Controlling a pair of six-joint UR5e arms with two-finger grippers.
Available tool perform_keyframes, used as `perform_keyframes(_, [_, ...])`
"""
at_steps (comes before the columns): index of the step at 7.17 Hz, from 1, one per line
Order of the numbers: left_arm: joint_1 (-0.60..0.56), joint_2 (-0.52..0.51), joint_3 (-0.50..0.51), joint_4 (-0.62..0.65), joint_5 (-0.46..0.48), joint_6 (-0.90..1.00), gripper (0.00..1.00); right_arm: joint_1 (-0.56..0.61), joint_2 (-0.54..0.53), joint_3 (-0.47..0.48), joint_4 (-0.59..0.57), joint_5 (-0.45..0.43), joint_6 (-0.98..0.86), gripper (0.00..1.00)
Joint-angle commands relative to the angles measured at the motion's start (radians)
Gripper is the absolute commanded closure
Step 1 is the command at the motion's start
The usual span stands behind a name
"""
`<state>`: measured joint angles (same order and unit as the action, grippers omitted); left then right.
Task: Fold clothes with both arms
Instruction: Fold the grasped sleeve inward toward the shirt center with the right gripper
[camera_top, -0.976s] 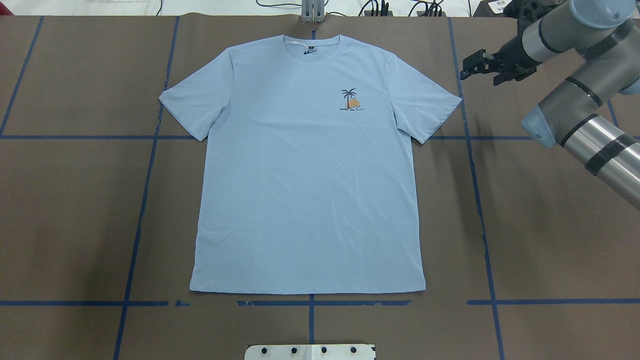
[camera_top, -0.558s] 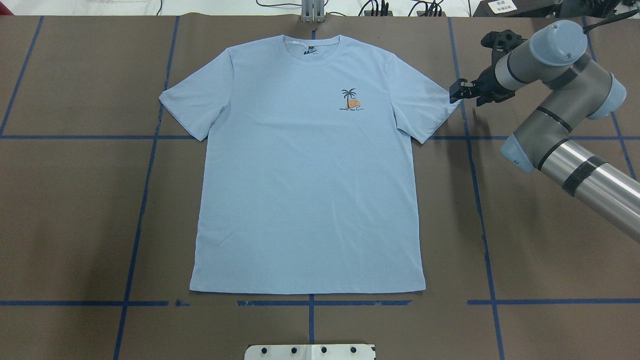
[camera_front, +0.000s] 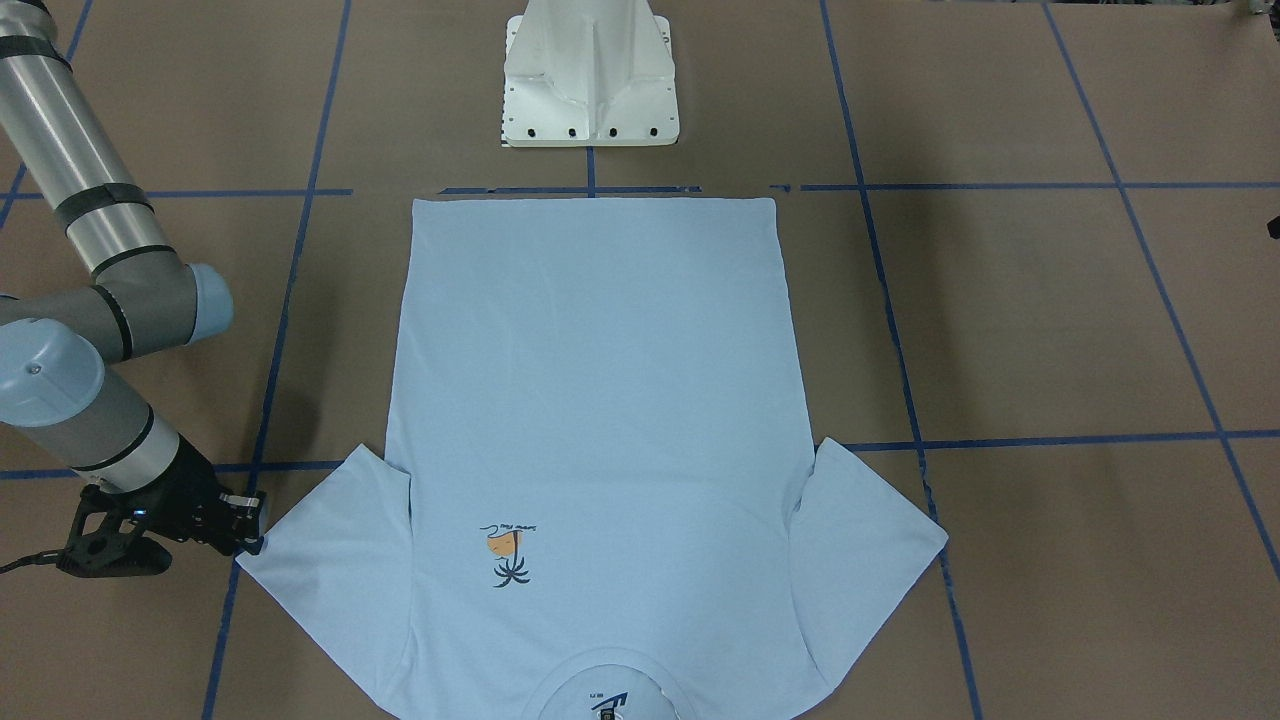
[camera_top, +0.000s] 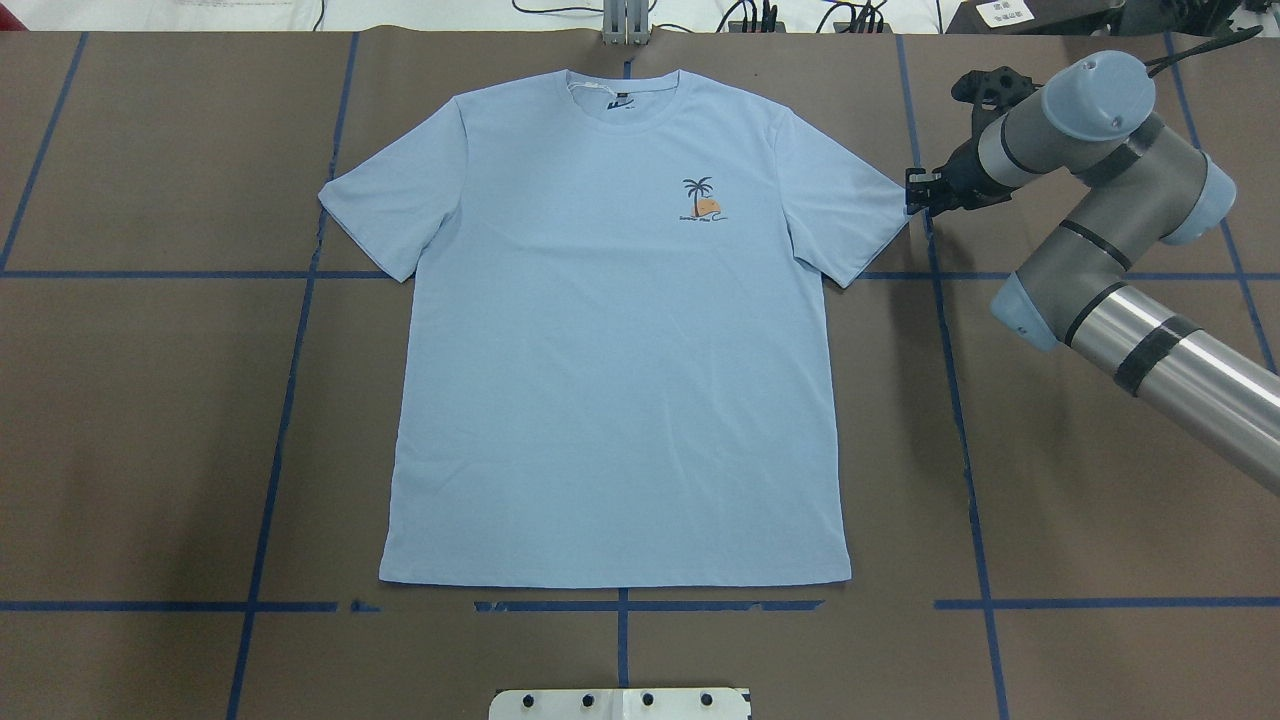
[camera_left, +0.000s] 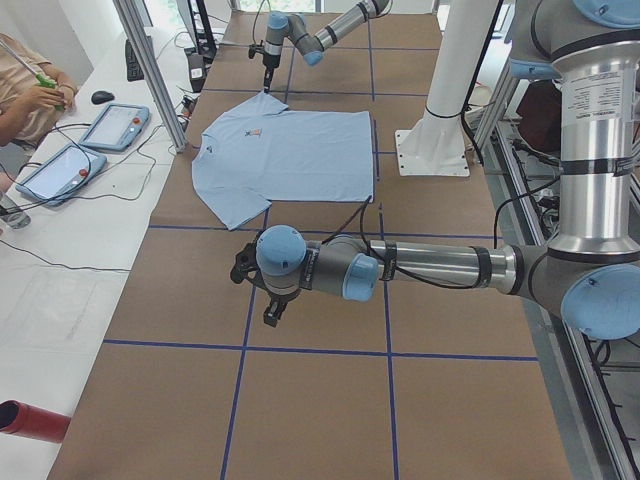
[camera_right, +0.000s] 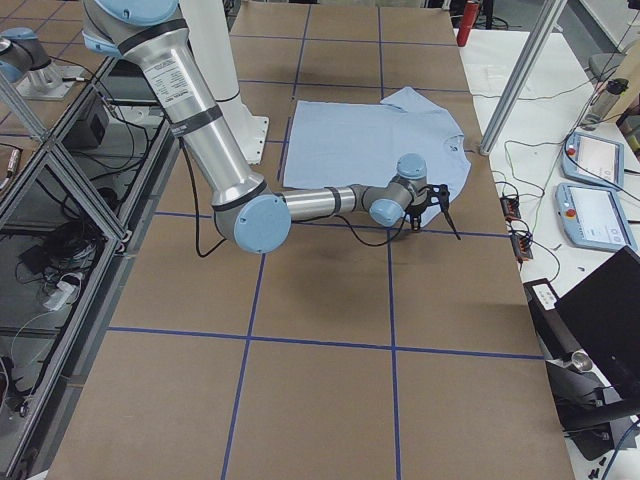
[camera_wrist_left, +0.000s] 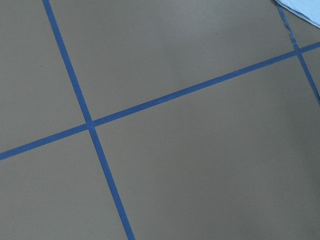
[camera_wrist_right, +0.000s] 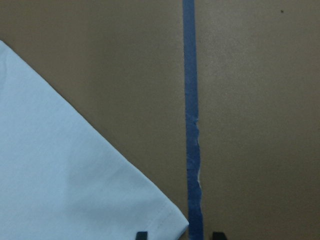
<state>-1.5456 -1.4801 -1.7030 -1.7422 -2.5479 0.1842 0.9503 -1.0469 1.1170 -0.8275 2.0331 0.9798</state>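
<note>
The light blue T-shirt (camera_top: 610, 350) lies flat and face up on the brown table, neck at the far side, with its palm-tree print (camera_top: 702, 200) on the chest and a dark neck label (camera_top: 620, 100). My right gripper (camera_top: 912, 190) is low at the tip of the shirt's right-hand sleeve. In the right wrist view its two fingertips (camera_wrist_right: 141, 235) stand apart, open, with the sleeve corner (camera_wrist_right: 170, 220) between them. My left gripper (camera_left: 272, 312) shows only in the exterior left view, over bare table well left of the shirt. I cannot tell whether it is open or shut.
The white pedestal base (camera_top: 620, 703) stands at the near table edge, below the shirt's hem. Blue tape lines (camera_top: 950, 400) grid the brown table. A side table with tablets (camera_left: 115, 125) and an operator sits beyond the far edge. A red cylinder (camera_left: 30, 420) lies there too.
My right arm has swung in and down toward the shirt. Its gripper moved from above and right of the sleeve to the sleeve's tip. The shirt has not moved.
</note>
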Motion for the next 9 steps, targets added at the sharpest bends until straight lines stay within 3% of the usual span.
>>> perform_keyframes(1, [-0.001,0.001,0.0,0.0,0.0,0.003,0.0,-0.001,0.002,0.0,-0.002,-0.013,-0.006,0.87])
perform_keyframes(2, [-0.001,0.001,0.002,0.0,0.0,0.003,0.0,-0.001,0.002,0.0,-0.002,-0.016,-0.01,0.88])
perform_keyframes(4, [-0.001,0.001,0.005,-0.002,0.0,0.003,0.0,-0.001,0.005,0.0,-0.001,-0.022,-0.01,1.0])
perform_keyframes(5, [-0.001,0.001,0.005,-0.002,0.0,0.003,0.0,-0.001,0.007,0.007,0.004,-0.022,-0.003,1.0])
perform_keyframes(7, [-0.001,0.001,0.005,-0.002,0.0,0.003,0.0,-0.039,0.138,0.009,-0.005,-0.021,0.172,1.0])
perform_keyframes(9, [-0.001,0.001,0.003,-0.002,0.0,0.003,0.0,-0.096,0.293,-0.088,-0.064,-0.081,0.295,1.0])
